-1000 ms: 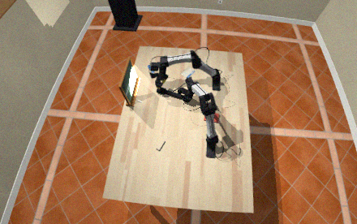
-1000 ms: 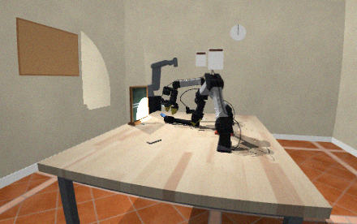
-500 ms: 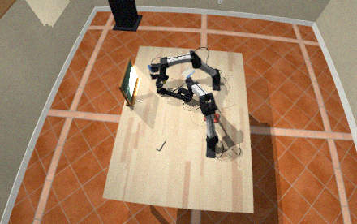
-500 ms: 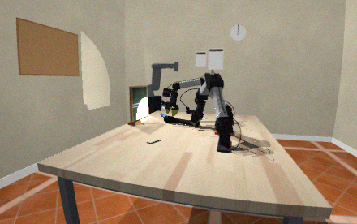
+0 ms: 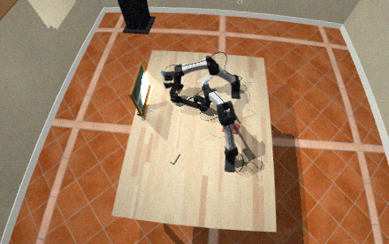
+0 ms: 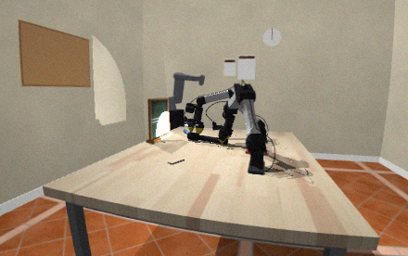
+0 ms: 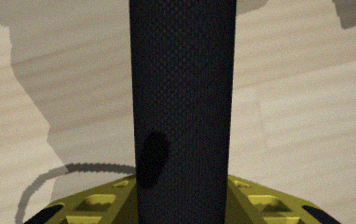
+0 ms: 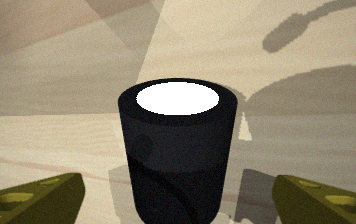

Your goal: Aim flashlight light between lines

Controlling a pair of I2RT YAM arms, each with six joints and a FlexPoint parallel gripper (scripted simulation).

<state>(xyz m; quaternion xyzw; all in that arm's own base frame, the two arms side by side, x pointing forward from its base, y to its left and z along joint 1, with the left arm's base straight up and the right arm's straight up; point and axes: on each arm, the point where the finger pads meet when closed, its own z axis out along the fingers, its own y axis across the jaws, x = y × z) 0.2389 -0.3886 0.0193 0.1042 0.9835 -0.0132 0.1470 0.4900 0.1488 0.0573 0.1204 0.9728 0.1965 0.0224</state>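
Black, the flashlight [image 5: 187, 102] [image 6: 204, 137] [image 7: 182, 100] [image 8: 177, 150] has its handle clamped by the left claw [image 5: 207, 104] [image 6: 224, 139] [image 7: 181, 183]; near its lit head, the right claw [image 5: 177, 91] [image 6: 196, 130] [image 8: 179, 182] stands apart.

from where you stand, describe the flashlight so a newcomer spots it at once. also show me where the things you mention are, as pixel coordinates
On the wooden table [image 5: 203, 186] [image 6: 185, 185], look in front of the framed chalkboard [image 5: 140, 95] [image 6: 155, 116], between the two arms' grippers. The flashlight [image 5: 190, 102] [image 6: 204, 137] [image 7: 182, 90] [image 8: 175, 145] is the long black cylinder with a glowing white lens; the arms beside it are jointed and partly silver.
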